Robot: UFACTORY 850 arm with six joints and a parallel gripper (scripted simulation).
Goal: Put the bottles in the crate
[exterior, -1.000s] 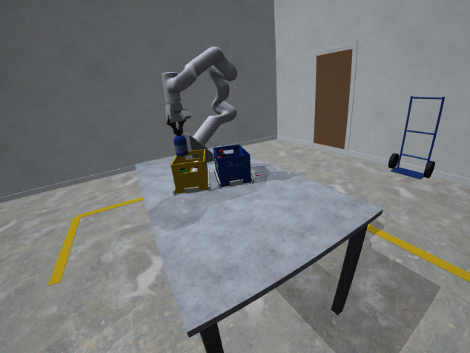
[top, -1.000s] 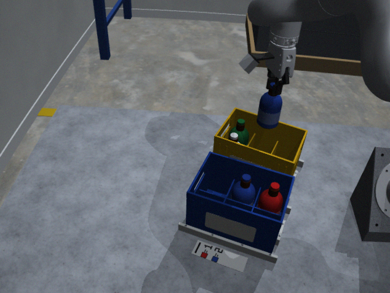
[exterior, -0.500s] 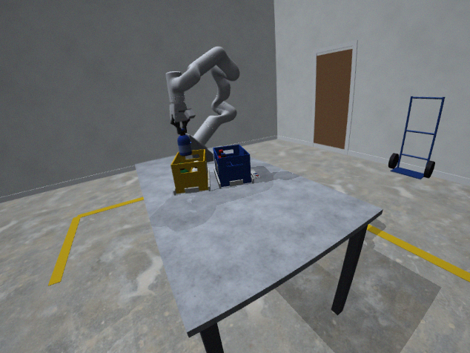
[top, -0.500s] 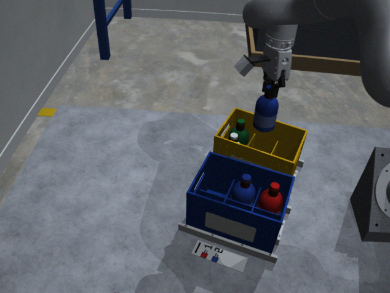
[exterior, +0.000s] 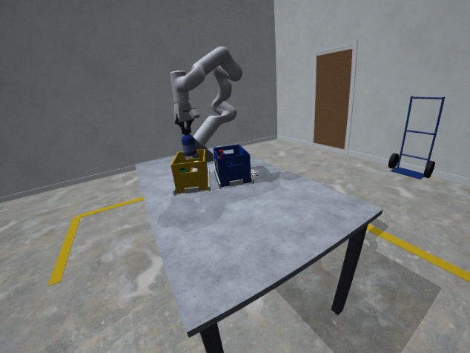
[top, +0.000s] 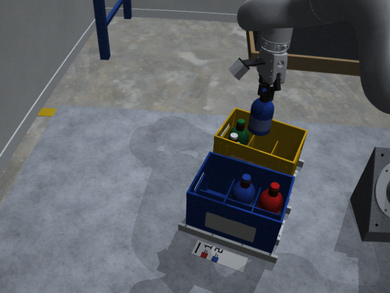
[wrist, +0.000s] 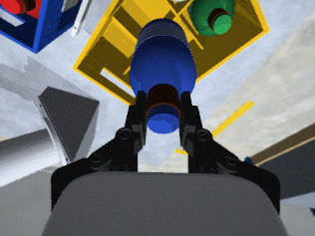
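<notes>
While the yellow crate [top: 261, 151] [exterior: 190, 174] [wrist: 259, 16] opens directly beneath the hand, the blue crate [top: 231, 201] [exterior: 232, 167] [wrist: 37, 46] stands just beside it, a narrow gap between their walls, with a blue bottle [top: 243, 190] and a red bottle [top: 270, 200] upright inside. Partly closed, the gripper [top: 268, 91] [exterior: 185, 130] [wrist: 162, 103] has a blue-labelled bottle [top: 261, 116] [exterior: 188, 144] [wrist: 162, 61] by its neck, upright, its base around rim height, with open space between it and the far end wall. Farther from the hand, beyond the blue crate, lies the pick list [top: 232, 261] [exterior: 256, 174].

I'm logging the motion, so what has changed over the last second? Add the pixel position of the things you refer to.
The gripper [top: 267, 94] [exterior: 185, 130] [wrist: 162, 103] carried the held blue bottle [top: 261, 110] [exterior: 188, 140] [wrist: 161, 69] leftward and slightly down in the top view, rightward in the exterior view. Nothing was grasped or released. Both crates and the bottles standing in them stayed put.
</notes>
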